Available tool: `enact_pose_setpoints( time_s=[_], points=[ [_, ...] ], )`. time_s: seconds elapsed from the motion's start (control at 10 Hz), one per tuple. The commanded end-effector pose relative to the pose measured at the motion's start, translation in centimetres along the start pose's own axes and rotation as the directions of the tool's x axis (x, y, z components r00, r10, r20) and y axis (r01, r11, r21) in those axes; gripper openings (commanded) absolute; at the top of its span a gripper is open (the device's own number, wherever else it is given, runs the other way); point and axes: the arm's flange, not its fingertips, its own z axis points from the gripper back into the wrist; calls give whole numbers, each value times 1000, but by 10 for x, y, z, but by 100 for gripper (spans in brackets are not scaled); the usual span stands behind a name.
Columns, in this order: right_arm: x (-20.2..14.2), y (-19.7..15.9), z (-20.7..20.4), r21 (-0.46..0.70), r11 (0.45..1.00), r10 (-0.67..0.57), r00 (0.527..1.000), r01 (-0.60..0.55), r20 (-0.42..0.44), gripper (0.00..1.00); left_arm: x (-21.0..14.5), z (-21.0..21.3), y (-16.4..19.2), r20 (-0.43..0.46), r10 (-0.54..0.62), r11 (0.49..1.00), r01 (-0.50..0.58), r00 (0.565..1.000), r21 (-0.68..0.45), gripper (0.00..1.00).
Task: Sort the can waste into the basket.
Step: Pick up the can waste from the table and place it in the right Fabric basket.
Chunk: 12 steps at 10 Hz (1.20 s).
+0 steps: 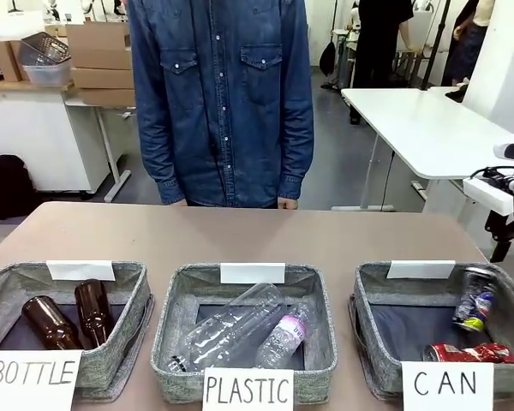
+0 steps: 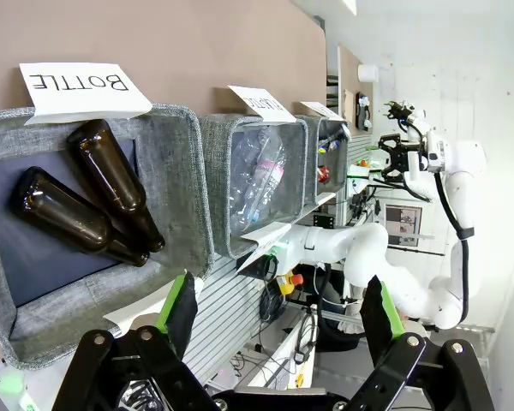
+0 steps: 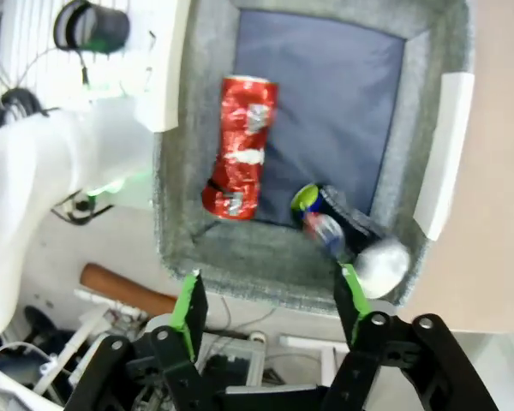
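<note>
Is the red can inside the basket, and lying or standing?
Inside, lying on its side: the red can rests flat on the dark lining of the basket marked CAN.

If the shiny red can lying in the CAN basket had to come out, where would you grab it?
Probably from straight above, gripping the crushed shiny red metal can across its middle. It lies flat on the dark lining of the grey fabric basket, long sides exposed, apart from the dark printed can.

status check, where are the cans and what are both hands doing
Left hand open, empty. Right hand open above the CAN basket, empty. Red can and dark can both in that basket. Nothing in the way.
</note>
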Motion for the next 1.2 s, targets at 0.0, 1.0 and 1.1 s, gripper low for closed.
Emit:
enact_pose_setpoints(
  time_s=[0.0, 1.0, 1.1],
  points=[
    [-7, -6, 7, -5, 1000, 26, 996, -25, 85, 100, -2, 2, 0, -6, -3, 1000, 3, 1000, 5, 100],
    [-34, -45, 77, 776, 597, -758, -175, 203, 629, 100, -2, 2, 0, -6, -3, 1000, 3, 1000, 5, 100],
    [-39, -52, 75, 850, 485, -787, -321, 206, 527, 100, -2, 2, 0, -6, -3, 1000, 3, 1000, 5, 100]
  ],
)
